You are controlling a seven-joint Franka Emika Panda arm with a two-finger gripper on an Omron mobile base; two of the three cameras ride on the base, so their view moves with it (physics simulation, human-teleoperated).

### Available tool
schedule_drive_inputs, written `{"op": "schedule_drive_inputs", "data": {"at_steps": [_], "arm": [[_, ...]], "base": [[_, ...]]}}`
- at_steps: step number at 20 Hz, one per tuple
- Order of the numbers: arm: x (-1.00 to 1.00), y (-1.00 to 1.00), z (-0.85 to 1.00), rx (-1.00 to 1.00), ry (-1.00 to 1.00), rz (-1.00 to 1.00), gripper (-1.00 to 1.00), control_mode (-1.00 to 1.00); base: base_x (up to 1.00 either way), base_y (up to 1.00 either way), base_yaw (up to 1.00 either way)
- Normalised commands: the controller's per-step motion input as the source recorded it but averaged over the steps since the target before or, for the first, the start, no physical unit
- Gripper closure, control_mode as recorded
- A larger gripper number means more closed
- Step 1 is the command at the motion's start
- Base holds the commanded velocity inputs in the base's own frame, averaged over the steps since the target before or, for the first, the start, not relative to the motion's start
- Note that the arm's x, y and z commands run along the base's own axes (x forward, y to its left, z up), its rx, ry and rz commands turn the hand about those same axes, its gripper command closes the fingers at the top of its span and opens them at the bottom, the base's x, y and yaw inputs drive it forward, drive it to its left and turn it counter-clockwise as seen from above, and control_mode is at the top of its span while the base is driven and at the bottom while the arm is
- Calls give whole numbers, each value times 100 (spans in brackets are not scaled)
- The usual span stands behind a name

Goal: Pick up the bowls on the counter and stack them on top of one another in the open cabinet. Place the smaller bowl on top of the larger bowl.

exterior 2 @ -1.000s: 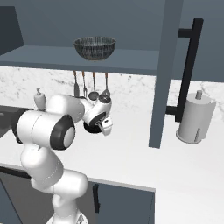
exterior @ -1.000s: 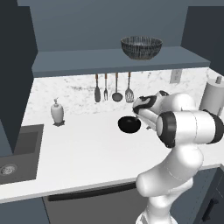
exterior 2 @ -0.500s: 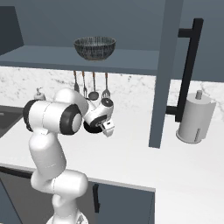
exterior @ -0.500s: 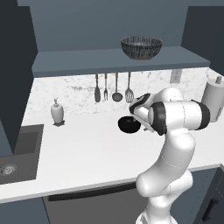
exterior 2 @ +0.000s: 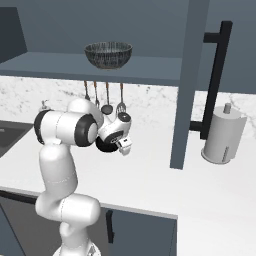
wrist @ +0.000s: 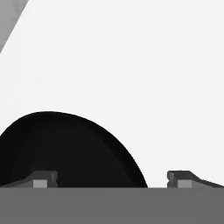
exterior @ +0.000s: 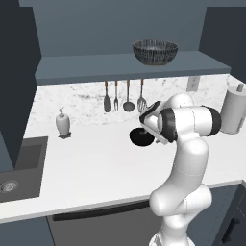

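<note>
While the gripper (wrist: 112,177) gapes wide, the smaller bowl (wrist: 65,151) sits under its left fingertip.

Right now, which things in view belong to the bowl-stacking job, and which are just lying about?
Job:
- smaller black bowl, on the counter
- larger grey bowl, already in the open cabinet
- gripper, fingers open by the black bowl

Lying about:
- soap dispenser
- hanging utensils
- paper towel roll
- sink
</note>
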Motion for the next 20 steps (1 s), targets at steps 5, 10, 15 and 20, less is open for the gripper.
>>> {"op": "schedule_drive_inputs", "data": {"at_steps": [5,10,15,20], "arm": [[17,15,-27,0,0,0,-100,-100],[20,21,-22,0,0,0,100,-100],[8,13,-16,0,0,0,100,-100],[0,1,-13,0,0,0,100,-100]], "base": [[0,0,0],[0,0,0],[0,0,0],[0,0,0]]}}
